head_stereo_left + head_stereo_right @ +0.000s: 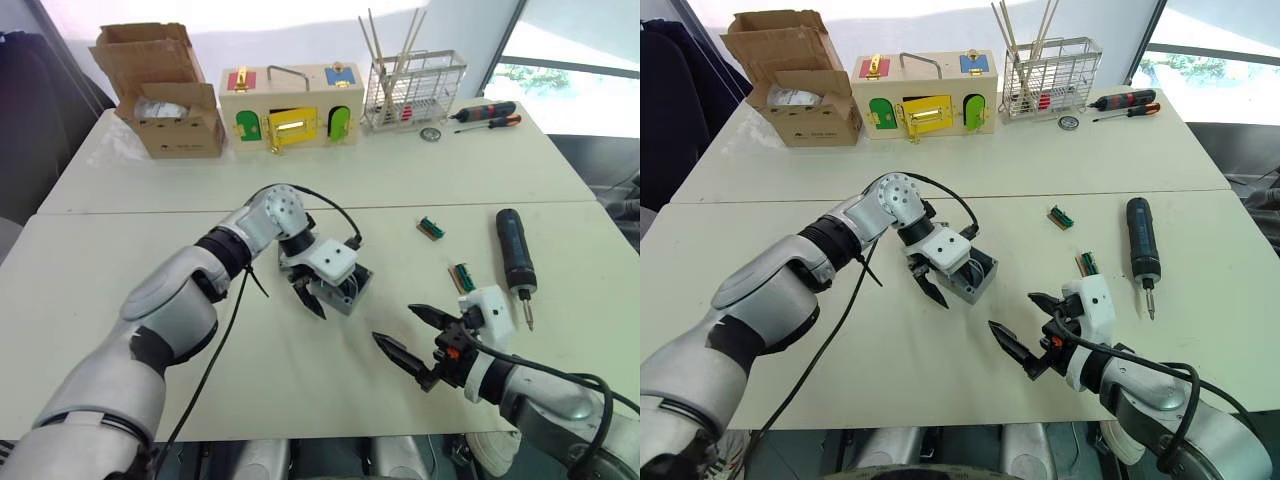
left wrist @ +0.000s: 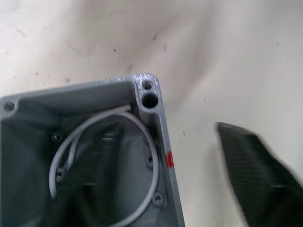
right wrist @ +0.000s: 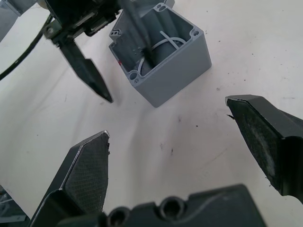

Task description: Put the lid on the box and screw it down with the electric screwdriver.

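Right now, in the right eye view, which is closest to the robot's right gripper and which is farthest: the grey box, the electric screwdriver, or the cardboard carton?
From the right gripper, open near the table's front edge:
1. The grey box, just ahead toward the robot's left, with the left gripper at it.
2. The electric screwdriver, lying farther off on the robot's right.
3. The cardboard carton, far back at the left corner.

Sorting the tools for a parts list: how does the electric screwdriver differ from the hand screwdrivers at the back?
The electric screwdriver is thick, black and dark blue, and lies alone near the right gripper; the hand screwdrivers are slim, red and black, a pair beside the wire rack. All lie flat on the table, untouched.
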Controlling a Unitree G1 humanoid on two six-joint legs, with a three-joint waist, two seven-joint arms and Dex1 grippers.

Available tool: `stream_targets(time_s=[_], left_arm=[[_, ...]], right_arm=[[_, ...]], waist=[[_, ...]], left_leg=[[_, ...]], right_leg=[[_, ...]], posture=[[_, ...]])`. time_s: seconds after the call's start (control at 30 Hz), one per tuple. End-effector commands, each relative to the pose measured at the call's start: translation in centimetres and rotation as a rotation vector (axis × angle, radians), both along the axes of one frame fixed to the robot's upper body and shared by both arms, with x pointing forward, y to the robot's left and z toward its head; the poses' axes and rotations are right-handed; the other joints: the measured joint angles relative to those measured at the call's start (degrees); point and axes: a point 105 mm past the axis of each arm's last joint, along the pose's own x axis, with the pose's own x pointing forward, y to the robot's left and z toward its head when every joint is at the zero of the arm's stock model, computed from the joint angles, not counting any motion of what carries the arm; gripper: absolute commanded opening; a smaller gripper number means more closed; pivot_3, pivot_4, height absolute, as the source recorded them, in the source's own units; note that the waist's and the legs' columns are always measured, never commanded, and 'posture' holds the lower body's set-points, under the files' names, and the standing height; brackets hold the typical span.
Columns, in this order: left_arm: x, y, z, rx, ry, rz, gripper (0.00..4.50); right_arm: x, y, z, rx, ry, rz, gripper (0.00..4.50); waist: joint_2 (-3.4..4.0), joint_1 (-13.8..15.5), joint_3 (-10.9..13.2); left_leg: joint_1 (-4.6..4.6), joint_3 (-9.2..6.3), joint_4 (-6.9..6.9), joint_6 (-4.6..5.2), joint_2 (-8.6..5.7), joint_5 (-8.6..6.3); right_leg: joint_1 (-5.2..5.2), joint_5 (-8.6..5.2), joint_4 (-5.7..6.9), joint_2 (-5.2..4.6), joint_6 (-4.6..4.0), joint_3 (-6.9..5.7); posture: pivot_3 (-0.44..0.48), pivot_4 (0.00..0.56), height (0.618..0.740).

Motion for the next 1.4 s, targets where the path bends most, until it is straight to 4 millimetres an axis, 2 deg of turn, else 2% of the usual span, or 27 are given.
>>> stream_targets(time_s=[0.03,0.17,0.3,0.37,0.4,0.43,0.5,0.6,0.63,0.77,0.9,1.03,1.2,1.3,1.33,1.4], left_arm=[[1.6,0.0,5.1,-0.119,-0.04,0.098,4.15],[2.9,2.2,11.6,-0.321,0.021,0.341,4.15],[3.7,3.9,13.1,-0.39,0.01,0.547,4.15],[6.0,5.9,12.7,-0.373,-0.028,0.896,4.15],[7.5,7.5,11.8,-0.34,-0.016,1.159,4.15],[7.9,8.8,10.4,-0.292,0.018,1.35,4.15],[7.3,9.9,8.5,-0.229,0.083,1.531,4.15],[6.9,10.3,6.8,-0.224,0.121,1.678,4.15],[6.8,10.5,6.3,-0.221,0.124,1.727,4.15],[6.6,10.9,4.8,-0.193,0.133,1.835,4.15],[6.2,10.5,3.7,-0.149,0.134,1.84,4.15],[6.5,11.5,1.8,-0.053,0.032,1.854,4.15],[6.2,9.8,0.6,-0.034,0.136,1.806,4.15],[6.3,9.1,0.0,-0.031,0.146,1.79,3.39],[6.4,9.1,0.0,-0.031,0.133,1.783,2.75],[6.4,9.0,0.0,-0.036,0.124,1.776,1.8]], right_arm=[[-0.3,0.1,1.5,-0.016,-0.045,0.053,4.5],[0.5,-1.3,3.8,-0.031,-0.085,0.093,4.5],[1.1,-1.9,5.4,-0.041,-0.101,0.133,4.5],[2.6,-1.8,7.6,-0.018,-0.173,0.167,4.5],[3.4,-1.4,8.8,-0.004,-0.208,0.201,4.5],[4.0,-0.9,9.4,-0.017,-0.229,0.234,4.5],[4.6,-0.2,9.6,-0.052,-0.234,0.279,4.5],[5.0,0.3,9.6,-0.077,-0.237,0.31,4.5],[5.0,0.5,9.7,-0.078,-0.242,0.319,4.5],[5.1,1.1,9.6,-0.076,-0.255,0.336,4.5],[5.0,1.3,9.5,-0.072,-0.26,0.328,4.5],[4.8,1.2,9.5,-0.07,-0.271,0.3,4.5],[4.3,0.9,9.5,-0.066,-0.278,0.259,4.5],[4.2,0.8,9.4,-0.066,-0.279,0.244,4.5],[4.1,0.7,9.5,-0.064,-0.278,0.242,4.5],[4.1,0.6,9.5,-0.063,-0.276,0.237,4.5]], waist=[[-0.06,-0.04,0.05],[-0.1,-0.75,0.1],[-0.08,-1.2,0.08],[-0.12,-1.48,0.11],[-0.1,-1.53,0.11],[-0.15,-1.65,0.14],[-0.15,-1.73,0.13],[-0.16,-1.21,0.14],[-0.16,-1.15,0.14],[-0.17,-1.23,0.14],[-0.16,-0.96,0.14],[-0.16,-0.28,0.14],[-0.13,0.14,0.11],[-0.1,0.35,0.07],[-0.11,0.32,0.07],[-0.11,0.2,0.07]], left_leg=[[0.0,0.01,0.0,0.0,0.0,0.0],[-0.02,0.0,0.0,0.03,0.05,-0.01],[0.01,-0.08,-0.03,0.09,0.07,-0.05],[0.01,-0.06,0.0,0.08,0.06,-0.05],[0.01,-0.01,0.08,0.08,0.05,-0.04],[0.03,0.02,0.1,0.08,0.03,-0.04],[0.05,0.0,0.12,0.09,0.03,-0.05],[-0.04,-0.17,-0.03,0.17,0.04,-0.1],[-0.16,-0.2,-0.02,-0.08,0.04,0.04],[-0.94,-0.16,0.57,-0.33,-0.07,0.18],[-0.88,-0.14,0.84,-0.38,-0.13,0.2],[-0.88,-0.13,0.77,-0.37,-0.13,0.17],[-0.91,-0.1,0.81,-0.39,-0.13,0.18],[-0.82,-0.11,0.82,-0.39,-0.13,0.18],[-0.8,-0.11,0.82,-0.39,-0.13,0.18],[-0.8,-0.1,0.83,-0.38,-0.14,0.17]], right_leg=[[0.0,0.0,0.0,0.0,0.0,0.0],[-0.06,-0.02,0.06,0.04,0.04,0.01],[-0.04,-0.08,0.13,0.04,0.13,-0.04],[-0.04,-0.09,0.2,0.02,0.14,-0.02],[-0.04,-0.08,0.23,0.02,0.13,0.06],[-0.03,-0.08,0.3,0.01,0.14,0.1],[-0.07,-0.14,0.52,0.01,0.23,0.1],[-0.38,-0.25,0.87,0.02,0.37,0.01],[-0.49,-0.25,0.88,0.02,0.37,-0.02],[-0.96,-0.22,0.87,-0.1,0.34,0.0],[-0.86,-0.16,0.88,-0.14,0.26,0.06],[-0.9,-0.16,0.88,-0.14,0.26,0.07],[-0.93,-0.15,0.88,-0.14,0.25,0.11],[-0.81,-0.15,0.88,-0.14,0.25,0.09],[-0.77,-0.15,0.87,-0.15,0.25,0.08],[-0.76,-0.15,0.87,-0.15,0.25,0.09]], posture=[[0.0,0.15,0.734],[0.0,0.15,0.734],[0.0,0.15,0.734],[0.0,0.15,0.734],[0.0,0.15,0.734],[0.0,0.15,0.734],[0.0,0.15,0.734],[0.0,0.15,0.734],[0.0,0.15,0.734],[0.0,0.15,0.734],[0.0,0.15,0.734],[0.0,0.15,0.734],[0.0,0.15,0.734],[0.0,0.15,0.734],[0.0,0.15,0.734],[0.0,0.15,0.734]])
